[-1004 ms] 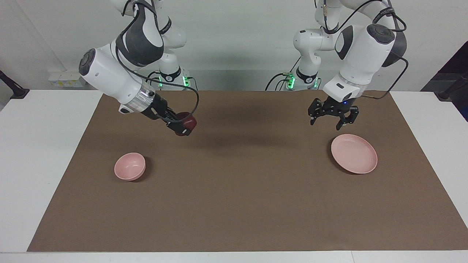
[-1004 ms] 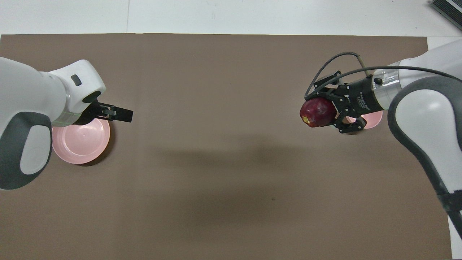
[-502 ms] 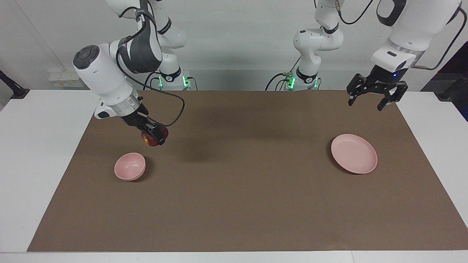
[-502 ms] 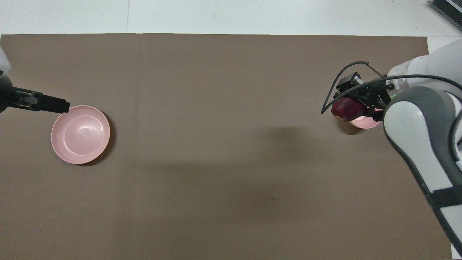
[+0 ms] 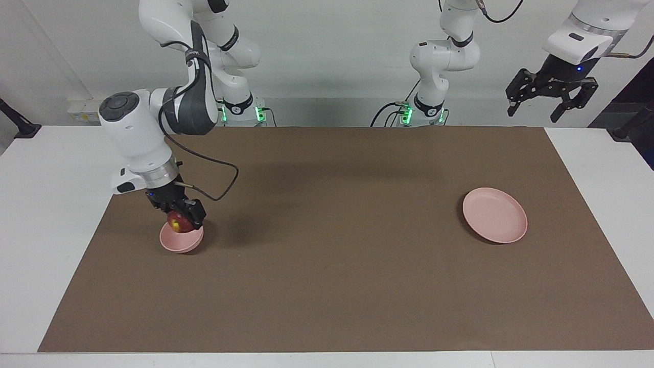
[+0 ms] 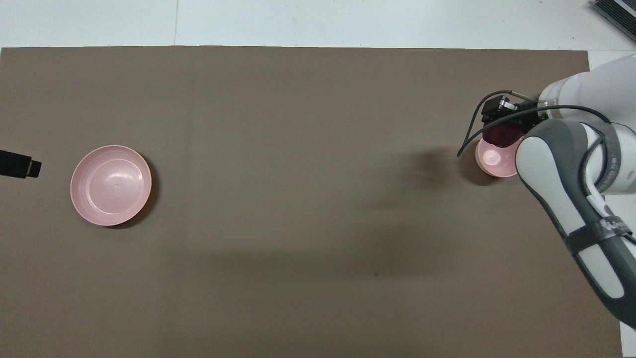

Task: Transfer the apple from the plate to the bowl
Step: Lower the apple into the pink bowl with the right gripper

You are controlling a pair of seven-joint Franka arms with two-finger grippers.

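Note:
My right gripper [image 5: 182, 219] is shut on the small dark red apple [image 5: 176, 225] and holds it just over the small deep pink bowl [image 5: 181, 242], at its rim. In the overhead view the apple [image 6: 502, 134] overlaps the bowl's [image 6: 493, 161] edge under the right gripper [image 6: 499, 119]. The flat pink plate [image 5: 494, 215] lies bare toward the left arm's end of the table, also in the overhead view [image 6: 111, 185]. My left gripper [image 5: 533, 113] is open and empty, raised high at the mat's side edge, beside the plate.
A brown mat [image 5: 327, 266] covers most of the white table [image 5: 51, 168]. Only a dark tip of the left gripper [image 6: 20, 166] shows at the overhead view's edge, beside the plate.
My right gripper has carried the apple down and across to the bowl. My left gripper has risen and moved sideways away from the plate, out to the mat's side.

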